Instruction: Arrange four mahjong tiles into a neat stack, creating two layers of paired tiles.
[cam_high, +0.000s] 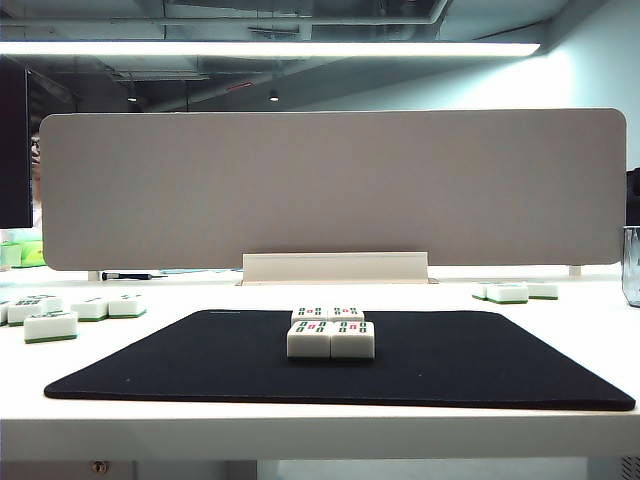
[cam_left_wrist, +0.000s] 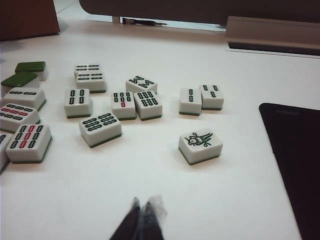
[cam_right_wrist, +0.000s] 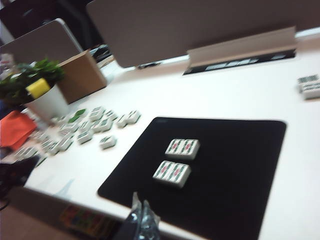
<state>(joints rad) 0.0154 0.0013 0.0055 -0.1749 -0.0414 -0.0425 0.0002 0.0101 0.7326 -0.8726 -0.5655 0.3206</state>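
Four tiles (cam_right_wrist: 177, 160) lie flat on the mat (cam_right_wrist: 235, 175) as two separate pairs, unstacked. Left pincer (cam_left_wrist: 140, 210) and right pincer (cam_right_wrist: 140, 212) both pinched closed, empty. Risk: lifting a pair could split it.

You're looking at four white mahjong tiles (cam_high: 331, 333) with green-and-red bar marks on a black rectangular mat (cam_high: 180, 365), over a white desk (cam_high: 300, 435). The scattered white tiles (cam_left_wrist: 100, 129) at left have green backs and green bars.
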